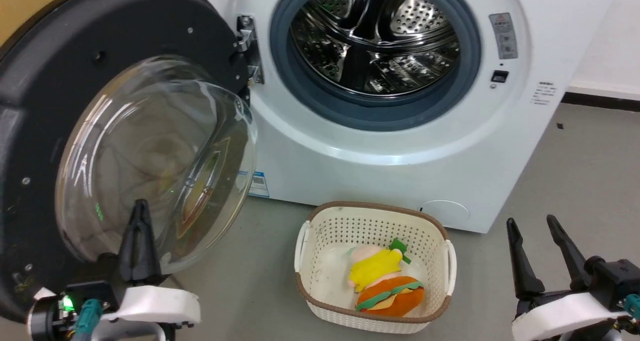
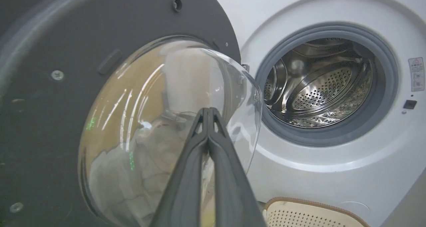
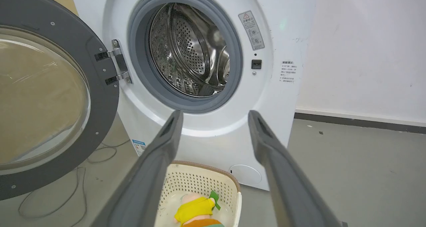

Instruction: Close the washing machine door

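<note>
Glossy black plastic around a clear glass bowl [image 1: 150, 161] forms the washing machine door [image 1: 45, 106], which is seen in the head view at nine o'clock, swung wide open on its hinge [image 1: 247, 48]. The washing machine [image 1: 400, 176] is found from twelve to three o'clock, and its drum [image 1: 372, 36] is exposed inside the grey rubber ring [image 1: 469, 56]. At seven o'clock the left gripper [image 1: 141, 207] is held in front of the bowl, its fingers [image 1: 140, 241] pressed together on nothing; whether the glass is touched cannot be told. At five o'clock the right gripper [image 1: 531, 223] is seen low above the floor [image 1: 575, 171], its fingers [image 1: 520, 266] spread apart and empty. A cream basket [image 1: 375, 207] with a soft toy [image 1: 385, 286] inside is placed at six o'clock, near the machine front.

In the left wrist view the closed fingers [image 2: 186, 173] are shown against the bowl, and the drum is seen at two o'clock.

In the right wrist view the open fingers [image 3: 156, 160] are pointed toward the machine, with the door at nine o'clock.

The task is judged to be hardly begun: the door must be swung through its whole arc and pressed until it is latched.

Counted are one door, one machine, one hinge, one basket and two grippers of two fingers each; whether the toy is one piece or two cannot be decided.
</note>
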You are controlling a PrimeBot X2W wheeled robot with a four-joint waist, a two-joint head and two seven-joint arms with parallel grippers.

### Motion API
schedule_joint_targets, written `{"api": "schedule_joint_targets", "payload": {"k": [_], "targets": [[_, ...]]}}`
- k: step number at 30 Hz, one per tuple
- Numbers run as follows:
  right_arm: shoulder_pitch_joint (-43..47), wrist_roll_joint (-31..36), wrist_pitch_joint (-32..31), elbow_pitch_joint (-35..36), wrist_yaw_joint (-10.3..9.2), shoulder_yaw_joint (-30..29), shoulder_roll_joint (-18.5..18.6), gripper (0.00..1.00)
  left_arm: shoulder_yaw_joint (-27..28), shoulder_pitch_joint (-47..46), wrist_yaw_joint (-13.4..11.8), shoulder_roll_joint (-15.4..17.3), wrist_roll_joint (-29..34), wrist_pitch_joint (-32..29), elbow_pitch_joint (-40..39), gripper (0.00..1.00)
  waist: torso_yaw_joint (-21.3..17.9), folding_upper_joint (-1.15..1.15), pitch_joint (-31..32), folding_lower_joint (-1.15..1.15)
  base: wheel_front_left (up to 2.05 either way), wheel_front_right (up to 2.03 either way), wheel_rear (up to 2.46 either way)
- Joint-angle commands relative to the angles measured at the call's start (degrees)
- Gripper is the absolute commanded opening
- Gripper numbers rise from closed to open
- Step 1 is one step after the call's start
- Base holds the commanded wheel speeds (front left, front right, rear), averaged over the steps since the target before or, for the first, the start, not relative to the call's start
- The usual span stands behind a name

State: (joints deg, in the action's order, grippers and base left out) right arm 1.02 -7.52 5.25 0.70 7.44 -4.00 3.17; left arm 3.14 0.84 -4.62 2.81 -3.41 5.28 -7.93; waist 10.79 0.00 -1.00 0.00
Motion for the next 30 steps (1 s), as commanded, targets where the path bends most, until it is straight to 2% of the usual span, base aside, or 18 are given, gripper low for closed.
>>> {"api": "schedule_joint_targets", "payload": {"k": [1, 12, 18, 23, 27, 30], "targets": [[0.8, -0.6, 0.7, 0.3, 0.02, -0.4, -0.1, 1.0, 0.8, -1.1, -0.4, 0.1, -0.4, 0.7, -1.0, 0.0, 1.1, 0.0, -0.2, 0.0, 0.0, 0.0, 0.0], [-0.2, -1.5, 2.1, -0.4, 0.02, -0.6, -0.1, 1.0, 10.1, -2.7, 0.3, 0.1, -3.3, 2.1, -7.5, 0.0, 4.6, 0.0, -1.7, 0.0, 0.0, 0.0, 0.0], [-0.3, -2.0, 2.9, -0.8, 0.02, -1.0, -0.2, 1.0, 18.4, -6.2, 3.5, 0.3, -6.6, 2.8, -8.4, 0.0, 6.2, 0.0, -2.4, 0.0, 0.0, 0.0, 0.0], [-0.4, -2.4, 3.5, -1.1, 0.03, -1.5, -0.2, 1.0, 23.9, -9.6, 7.3, 2.2, -8.9, 3.4, -5.9, 0.0, 7.5, 0.0, -3.1, 0.0, 0.0, 0.0, 0.0], [-0.6, -2.6, 3.9, -1.3, 0.03, -1.8, -0.2, 1.0, 26.0, -12.7, 8.4, 3.7, -13.3, 3.9, -1.5, 0.0, 8.6, 0.0, -3.6, 0.0, 0.0, 0.0, 0.0], [-0.8, -2.7, 4.3, -1.5, 0.03, -1.9, -0.2, 1.0, 26.7, -15.0, 8.9, 6.4, -16.3, 3.4, 2.8, 0.0, 9.4, 0.0, -4.0, 0.0, 0.0, 0.0, 0.0]]}}
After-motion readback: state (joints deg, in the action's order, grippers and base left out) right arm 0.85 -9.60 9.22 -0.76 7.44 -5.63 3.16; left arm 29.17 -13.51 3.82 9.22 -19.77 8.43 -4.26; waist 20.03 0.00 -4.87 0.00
